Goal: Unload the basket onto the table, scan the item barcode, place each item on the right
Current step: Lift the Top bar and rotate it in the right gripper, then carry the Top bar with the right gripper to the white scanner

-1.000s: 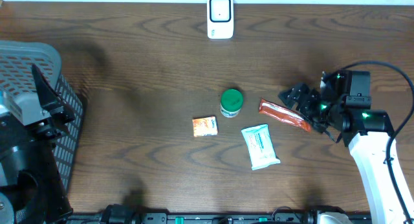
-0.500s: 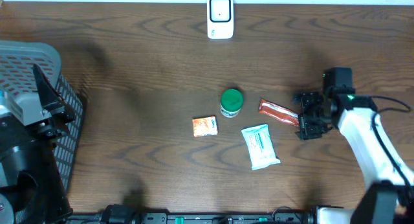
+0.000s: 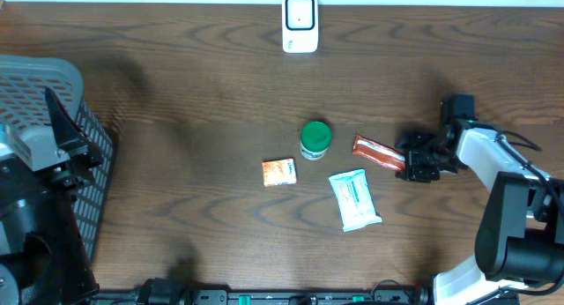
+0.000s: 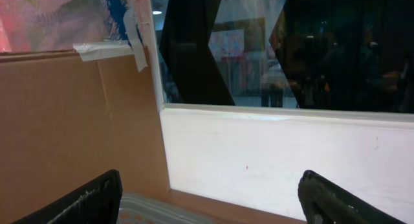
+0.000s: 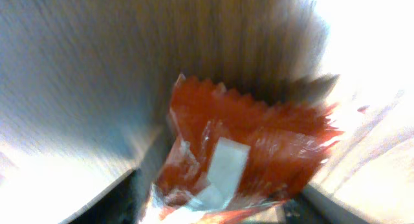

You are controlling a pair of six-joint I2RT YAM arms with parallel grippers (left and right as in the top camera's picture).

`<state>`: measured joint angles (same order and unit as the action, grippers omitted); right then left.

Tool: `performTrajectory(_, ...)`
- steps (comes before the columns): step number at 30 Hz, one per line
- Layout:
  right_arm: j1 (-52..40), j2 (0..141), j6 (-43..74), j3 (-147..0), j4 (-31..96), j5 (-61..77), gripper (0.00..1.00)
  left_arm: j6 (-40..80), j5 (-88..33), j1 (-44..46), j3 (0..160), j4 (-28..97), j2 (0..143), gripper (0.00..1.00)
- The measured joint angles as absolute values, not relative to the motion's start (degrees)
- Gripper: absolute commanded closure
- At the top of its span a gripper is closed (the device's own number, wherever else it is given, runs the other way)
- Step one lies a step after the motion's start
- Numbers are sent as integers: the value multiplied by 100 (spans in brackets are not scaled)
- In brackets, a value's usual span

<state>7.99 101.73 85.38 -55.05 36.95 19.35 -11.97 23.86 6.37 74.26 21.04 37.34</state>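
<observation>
One red packet point(image 5: 259, 130) between right jaws — grip unclear | left jaws wide | white label point(image 5: 224, 167) blurred

This is looking like a robotics lab staging a shop checkout. A dark wood-grain bench point(image 3: 194, 102) is carrying a white barcode scanner point(image 3: 300, 23) at 12 o'clock, a grey plastic basket point(image 3: 44, 76) at 9 o'clock, and 4 small packaged goods near the middle: a green-lidded tub point(image 3: 315, 139), an orange packet point(image 3: 278, 171), a red wrapper point(image 3: 377, 152) and a wipes pack point(image 3: 355, 199). A white robot arm point(image 3: 481, 152) is standing at 3 o'clock. In the left wrist view, taped cardboard point(image 4: 65, 133) is standing beside a white wall point(image 4: 272, 159) under dark glass panes point(image 4: 336, 49) reflecting a room.
</observation>
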Motion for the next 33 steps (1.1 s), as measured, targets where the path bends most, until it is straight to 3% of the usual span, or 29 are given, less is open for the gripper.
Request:
performTrajectory(2, 897, 10182, 8458, -5507, 3868, 1861, 78, -1197, 2383, 637, 7426, 2106, 3734, 13)
performTrajectory(3, 917, 10182, 8414, -5507, 3907, 1839, 92, -1197, 2386, 637, 7426, 2106, 3734, 13)
performTrajectory(5, 930, 10184, 8237, -5507, 3955, 1804, 99, -1197, 2383, 637, 7426, 2106, 3734, 13)
performTrajectory(14, 932, 10195, 7052, -5575, 3385, 2471, 98, -1197, 2383, 637, 7384, 2108, 3734, 13)
performTrajectory(21, 932, 9959, 5682, -6230, 3791, 3632, 98, -1197, 2383, 506, 7382, 2104, 3732, 13)
performTrajectory(33, 482, 6464, 5179, -6333, 4742, 4023, 99, -974, 2246, -187, 7376, 2104, 3732, 12)
